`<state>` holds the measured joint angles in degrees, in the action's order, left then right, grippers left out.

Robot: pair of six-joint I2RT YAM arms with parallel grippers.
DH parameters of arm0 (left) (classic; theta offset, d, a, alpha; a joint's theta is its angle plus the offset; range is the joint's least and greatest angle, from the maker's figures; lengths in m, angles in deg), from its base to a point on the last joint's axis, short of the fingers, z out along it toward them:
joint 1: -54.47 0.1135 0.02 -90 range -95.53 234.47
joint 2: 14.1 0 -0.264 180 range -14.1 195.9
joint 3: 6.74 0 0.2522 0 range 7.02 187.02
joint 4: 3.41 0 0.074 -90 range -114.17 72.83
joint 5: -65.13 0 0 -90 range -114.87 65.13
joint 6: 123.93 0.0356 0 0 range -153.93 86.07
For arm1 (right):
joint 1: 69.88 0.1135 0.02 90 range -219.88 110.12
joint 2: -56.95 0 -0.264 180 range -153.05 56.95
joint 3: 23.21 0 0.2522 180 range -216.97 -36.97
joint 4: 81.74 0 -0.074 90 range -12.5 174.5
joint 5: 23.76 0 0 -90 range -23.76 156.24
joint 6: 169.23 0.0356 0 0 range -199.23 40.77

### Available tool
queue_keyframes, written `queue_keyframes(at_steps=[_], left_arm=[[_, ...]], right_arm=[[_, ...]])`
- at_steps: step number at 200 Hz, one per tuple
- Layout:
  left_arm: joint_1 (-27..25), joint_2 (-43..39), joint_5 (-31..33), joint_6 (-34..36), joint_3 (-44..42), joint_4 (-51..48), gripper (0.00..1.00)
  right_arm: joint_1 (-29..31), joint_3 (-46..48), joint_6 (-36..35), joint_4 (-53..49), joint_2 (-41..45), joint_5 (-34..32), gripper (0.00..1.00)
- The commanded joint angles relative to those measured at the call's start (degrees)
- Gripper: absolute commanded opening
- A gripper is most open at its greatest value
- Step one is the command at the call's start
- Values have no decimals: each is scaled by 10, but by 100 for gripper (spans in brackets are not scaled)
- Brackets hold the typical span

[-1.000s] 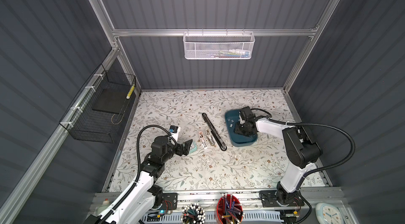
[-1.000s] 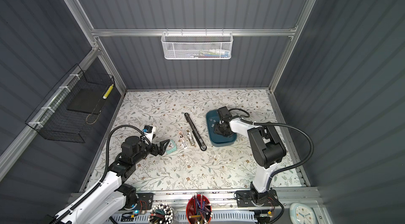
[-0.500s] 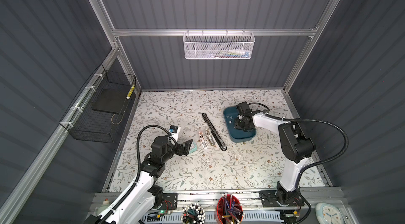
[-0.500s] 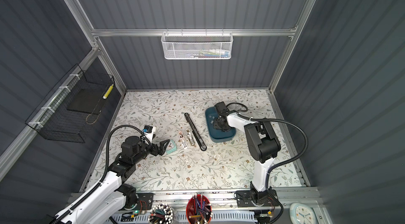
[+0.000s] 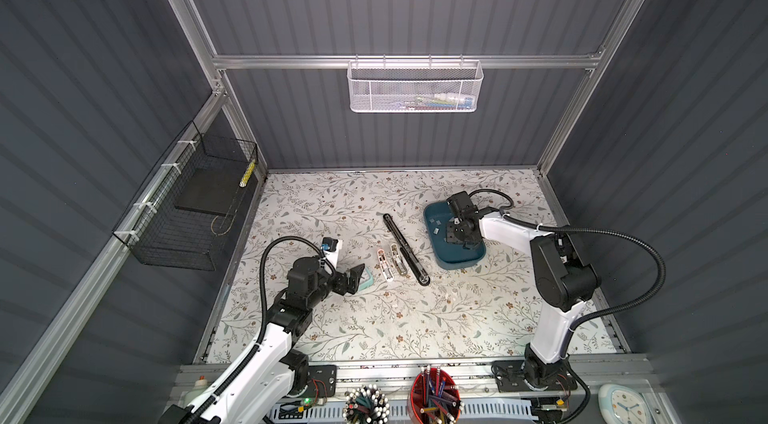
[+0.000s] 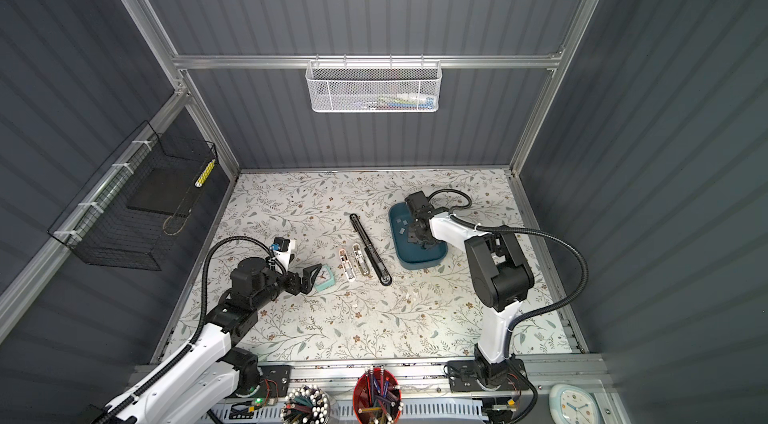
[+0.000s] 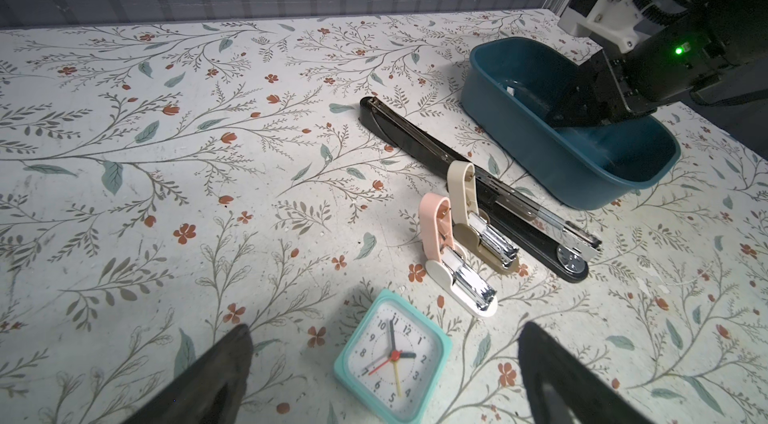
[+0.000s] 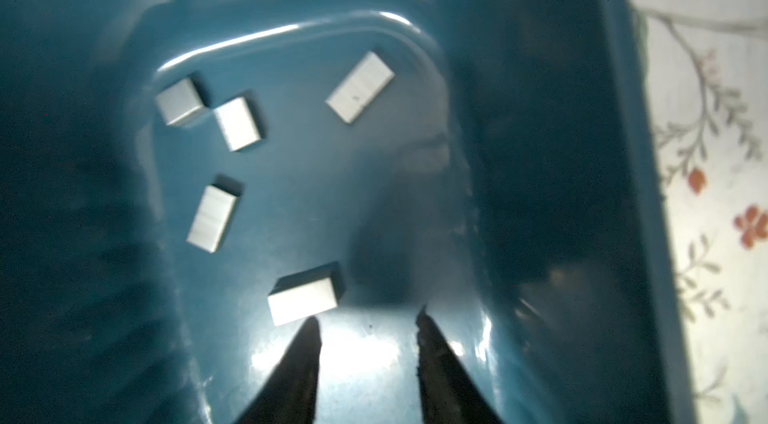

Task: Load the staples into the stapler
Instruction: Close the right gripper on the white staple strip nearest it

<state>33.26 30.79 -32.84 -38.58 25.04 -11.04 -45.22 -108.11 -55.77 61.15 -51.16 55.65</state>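
Observation:
Several small grey strips of staples (image 8: 303, 295) lie loose on the floor of a teal bin (image 8: 623, 152). My right gripper (image 8: 368, 320) reaches down into that bin (image 5: 461, 262), open, with nothing between its fingers. The nearest strip lies just beside one fingertip. Three staplers lie side by side mid-table in both top views: a pink one (image 7: 449, 264), a beige one (image 7: 478, 218), both hinged open with the metal track showing, and a long black one (image 7: 436, 156). My left gripper (image 7: 386, 330) hovers wide open, left of the staplers (image 5: 384, 264).
A teal square alarm clock (image 7: 392, 357) lies on the floral table under my left gripper (image 5: 357, 274). A black wire basket (image 5: 187, 210) hangs on the left wall and a white mesh basket (image 5: 415, 87) on the back wall. Pen cups (image 5: 434, 397) stand at the front edge.
My right arm shifted a little over the bin, its elbow swinging left and then partly back. The left arm has not moved.

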Motion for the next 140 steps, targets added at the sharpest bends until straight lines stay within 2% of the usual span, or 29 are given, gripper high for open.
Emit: queue_keyframes(at_steps=[1,74,140], left_arm=[[3,-4,0,12,13,4,100],[3,-6,2,12,10,4,100],[3,0,3,12,13,4,100]], right_arm=[[11,-27,9,8,-15,-14,46],[11,-65,-1,-4,-77,-41,47],[20,-23,2,-29,-53,-39,47]])
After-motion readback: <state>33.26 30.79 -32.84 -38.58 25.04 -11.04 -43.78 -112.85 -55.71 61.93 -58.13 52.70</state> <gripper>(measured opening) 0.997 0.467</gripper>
